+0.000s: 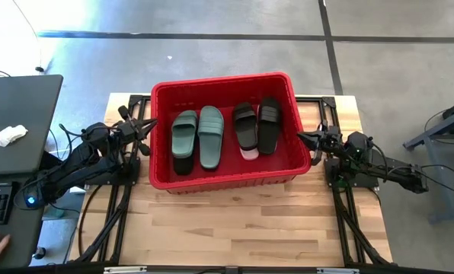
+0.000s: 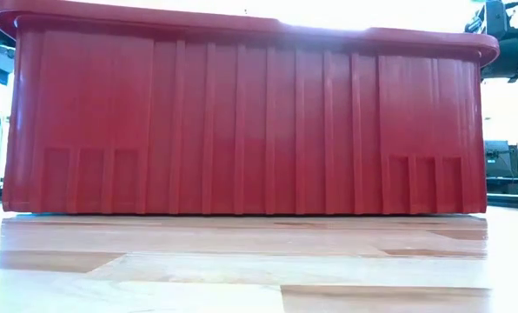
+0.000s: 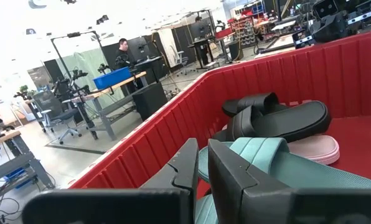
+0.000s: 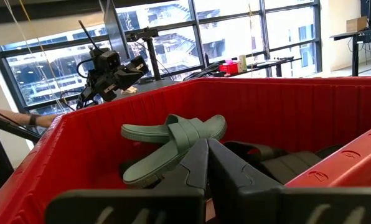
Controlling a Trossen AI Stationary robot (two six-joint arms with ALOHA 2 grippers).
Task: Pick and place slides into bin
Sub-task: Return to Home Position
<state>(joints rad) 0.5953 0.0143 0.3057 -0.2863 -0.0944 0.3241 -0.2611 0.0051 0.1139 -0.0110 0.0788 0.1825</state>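
On the table point(image 1: 234, 228) sits the bin point(image 1: 221, 81); inside, green slides point(image 1: 199, 137) top a black pair point(image 1: 182, 166) and another black pair point(image 1: 257, 125) tops pink slides point(image 1: 249, 154), so all fit. My left pincer point(image 1: 141, 138) and right pincer point(image 1: 306, 140) rest outside opposite walls, both closed and empty; nothing seems left to lift.

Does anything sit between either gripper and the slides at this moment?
Only the red bin's own side walls. The left gripper sits just outside its left rim and the right gripper at its right rim, both shut. The green slides and black slides lie inside, uncovered from above.
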